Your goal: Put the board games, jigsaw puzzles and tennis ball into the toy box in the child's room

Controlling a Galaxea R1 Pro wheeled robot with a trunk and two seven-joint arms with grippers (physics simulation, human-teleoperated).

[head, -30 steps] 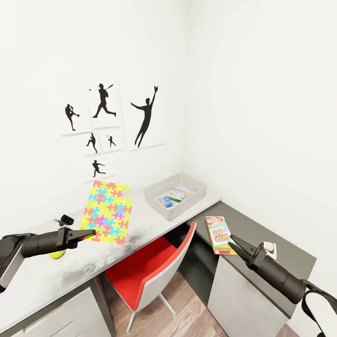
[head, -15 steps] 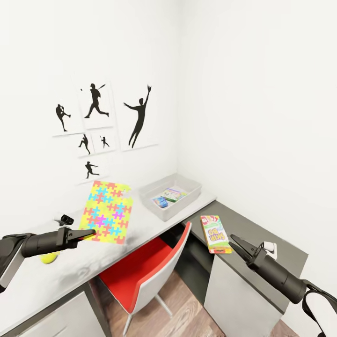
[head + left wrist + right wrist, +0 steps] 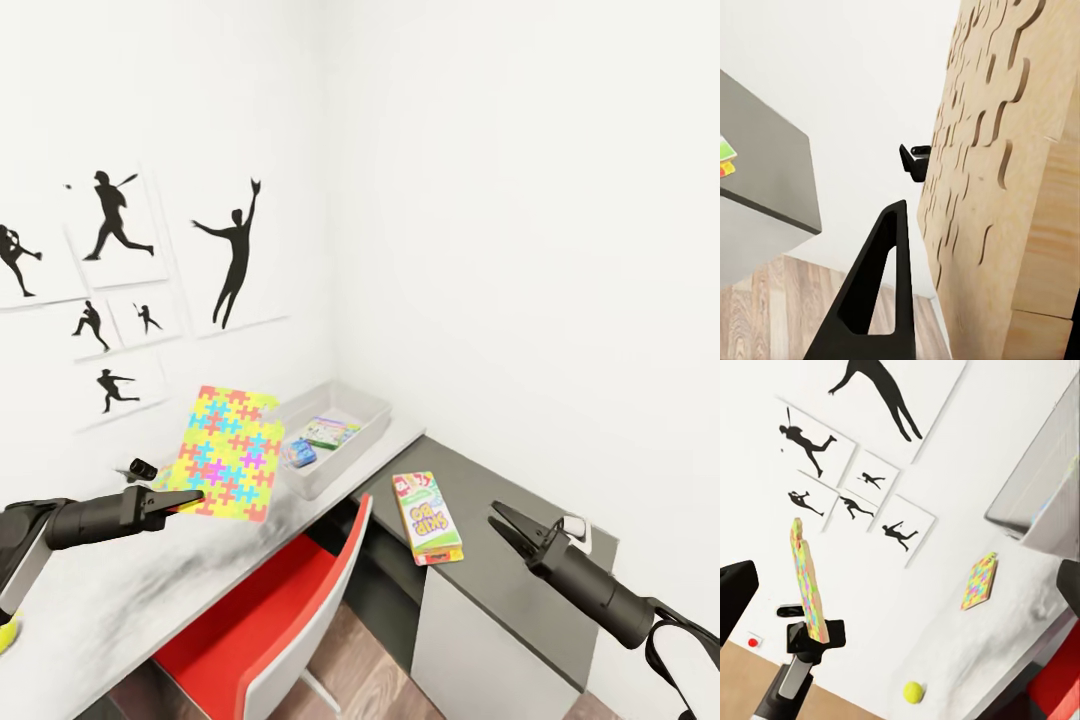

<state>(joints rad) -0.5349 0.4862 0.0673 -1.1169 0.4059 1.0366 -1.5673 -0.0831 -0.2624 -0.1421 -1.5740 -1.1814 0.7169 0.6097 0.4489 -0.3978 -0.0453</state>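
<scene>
Two matte black cylindrical arms, left arm (image 3: 80, 520), right arm (image 3: 600, 595), thin pointed black jaws

red chair (image 3: 270, 620), dark grey side desk (image 3: 500, 545), wood floor (image 3: 350, 670)

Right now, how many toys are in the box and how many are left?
Done: a blue game and a pale game lie in the box. In hand: the left hand holds one puzzle in the air. Left: that puzzle, the other puzzle on the table, the ball, and the SKIP-BO game on the dark desk. The right hand is open.
</scene>
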